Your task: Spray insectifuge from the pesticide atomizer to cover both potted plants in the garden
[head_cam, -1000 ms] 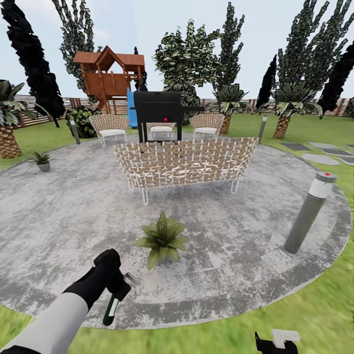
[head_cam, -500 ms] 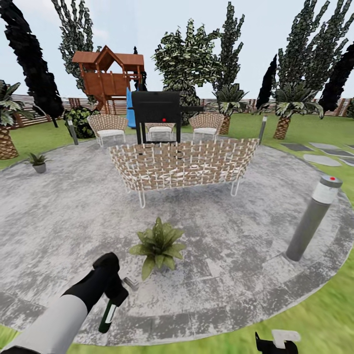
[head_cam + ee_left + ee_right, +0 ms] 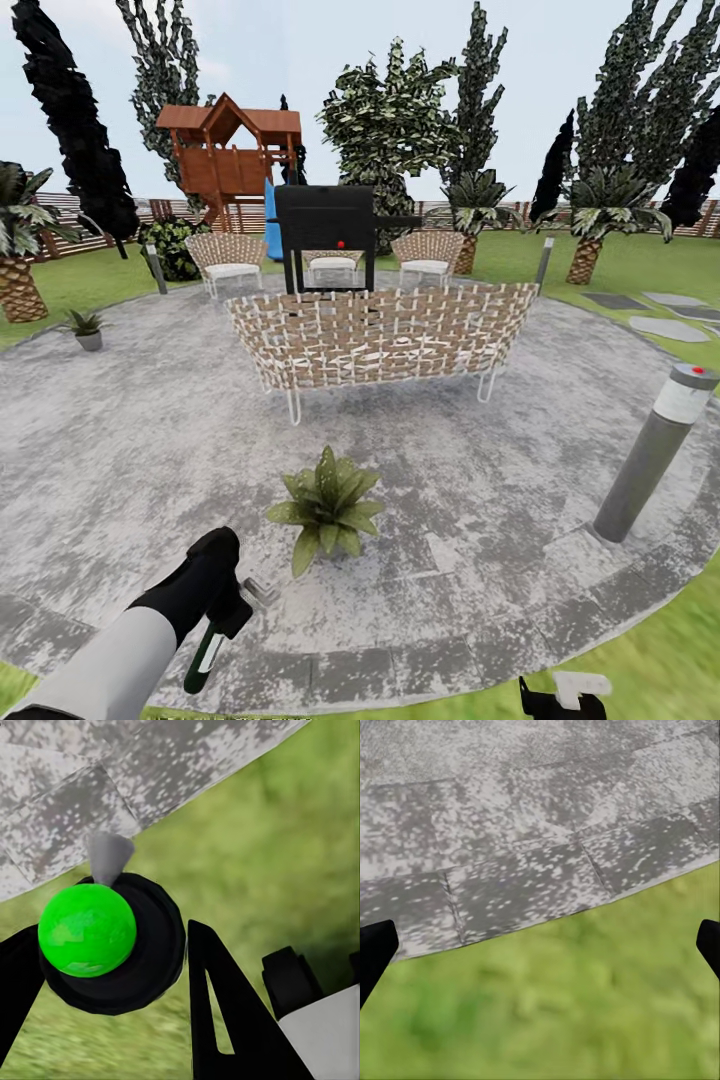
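My left gripper (image 3: 228, 612) is shut on the pesticide atomizer (image 3: 204, 655), a slim dark-green bottle that hangs down from it, its pale trigger head (image 3: 262, 590) pointing toward the nearer potted plant (image 3: 325, 505). That plant stands on the paved circle (image 3: 480, 520), a short way beyond and to the right of the gripper. The second potted plant (image 3: 86, 329) sits at the circle's far left edge. In the left wrist view the atomizer (image 3: 86, 930) shows end-on between the black fingers (image 3: 225, 1012). My right gripper (image 3: 540, 945) hangs open over the paving's edge and grass, low at the right (image 3: 565, 695).
A wicker sofa (image 3: 380, 335) stands mid-circle behind the near plant, with a black grill (image 3: 325, 225) and wicker chairs (image 3: 225, 255) beyond. A grey bollard light (image 3: 655, 455) rises at the right. A palm (image 3: 18, 260) and slat fence (image 3: 75, 215) bound the left.
The whole view has shifted slightly, so the camera moved. The left gripper with the atomizer sits a little lower in the picture. Its hold is unchanged.
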Controlling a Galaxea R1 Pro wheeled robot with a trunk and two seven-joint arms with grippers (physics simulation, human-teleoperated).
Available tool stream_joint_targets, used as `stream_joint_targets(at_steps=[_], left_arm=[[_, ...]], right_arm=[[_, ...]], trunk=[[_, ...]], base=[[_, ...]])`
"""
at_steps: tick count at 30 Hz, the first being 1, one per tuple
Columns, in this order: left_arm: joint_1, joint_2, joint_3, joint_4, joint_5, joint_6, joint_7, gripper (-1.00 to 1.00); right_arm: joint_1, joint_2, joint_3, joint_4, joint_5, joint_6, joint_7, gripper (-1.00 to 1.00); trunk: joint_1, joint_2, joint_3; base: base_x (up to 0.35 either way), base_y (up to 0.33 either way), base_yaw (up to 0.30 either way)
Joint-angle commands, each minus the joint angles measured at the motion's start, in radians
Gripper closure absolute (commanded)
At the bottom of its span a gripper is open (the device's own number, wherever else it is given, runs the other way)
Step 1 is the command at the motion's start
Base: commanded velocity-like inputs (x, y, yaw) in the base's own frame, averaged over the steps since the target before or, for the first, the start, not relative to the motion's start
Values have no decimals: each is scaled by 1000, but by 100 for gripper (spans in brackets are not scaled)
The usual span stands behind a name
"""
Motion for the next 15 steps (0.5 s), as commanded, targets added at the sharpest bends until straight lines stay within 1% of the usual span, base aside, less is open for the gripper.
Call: stream_joint_targets(at_steps=[1,5,7,13,15], left_arm=[[0,0,-3,-2,-9,1,-10,100],[1,-5,-1,-2,-7,-2,-10,100],[1,-11,-1,-1,-7,-4,-10,100],[4,-13,3,0,-7,-6,-10,100],[20,-14,3,1,-6,-7,-10,100]], right_arm=[[-1,0,-5,1,11,-3,-5,-100],[-1,0,-5,1,11,-3,-5,-100],[-1,0,-5,1,11,-3,-5,-100],[-1,0,-5,1,11,-3,-5,-100],[-1,0,-5,1,11,-3,-5,-100]], trunk=[[0,0,-1],[0,0,-1],[0,0,-1],[0,0,-1],[0,0,-1]], base=[[0,0,259],[7,0,272],[199,0,170],[281,0,23],[178,0,1]])
